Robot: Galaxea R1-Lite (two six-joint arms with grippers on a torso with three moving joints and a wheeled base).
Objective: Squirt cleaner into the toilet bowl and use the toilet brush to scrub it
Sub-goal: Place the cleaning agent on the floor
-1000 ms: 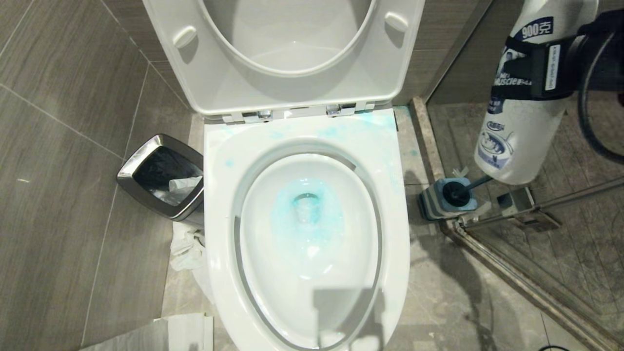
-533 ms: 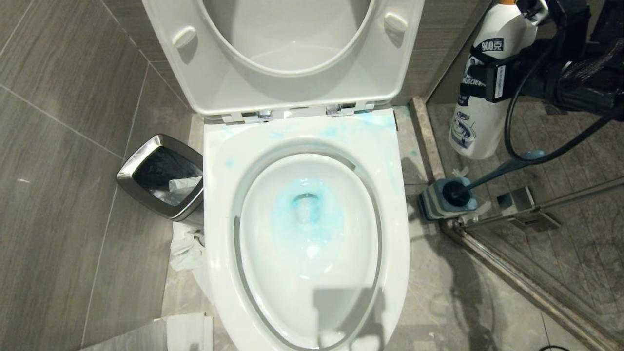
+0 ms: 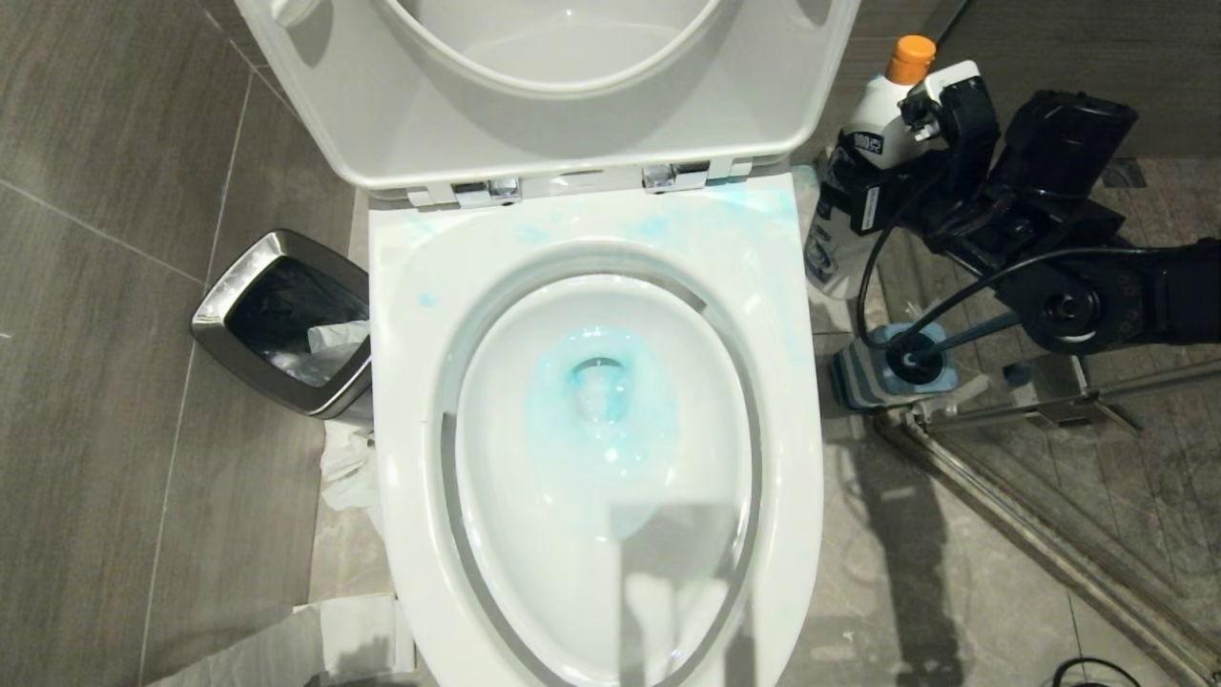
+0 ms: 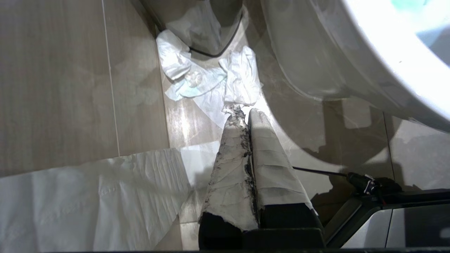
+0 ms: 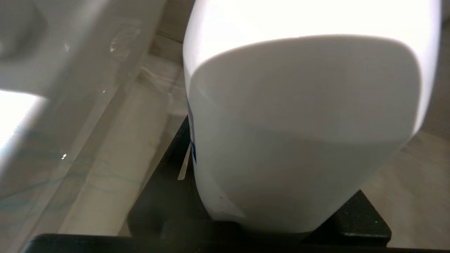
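The right gripper (image 3: 858, 205) is clamped round a white cleaner bottle (image 3: 838, 229) with an orange cap (image 3: 909, 59); the bottle is held roughly upright, low beside the back right corner of the toilet bowl (image 3: 591, 315); in the right wrist view the bottle (image 5: 302, 123) fills nearly everything. The toilet brush (image 3: 940, 345) is parked in its light-blue holder (image 3: 882, 374) just below and in front of that claw, handle slanting off to the right; the bowl sits to the claw's left, lid (image 3: 572, 114) propped up, turquoise cleaner (image 3: 596, 391) pooled round the drain and smeared pale blue along the rear rim. The left gripper (image 4: 242, 117) is seen pressed shut, empty, hanging low over the floor; crumpled tissue (image 4: 207, 75) lies just past its tips; a chrome-rimmed waste bin (image 3: 281, 324) stands further that way.
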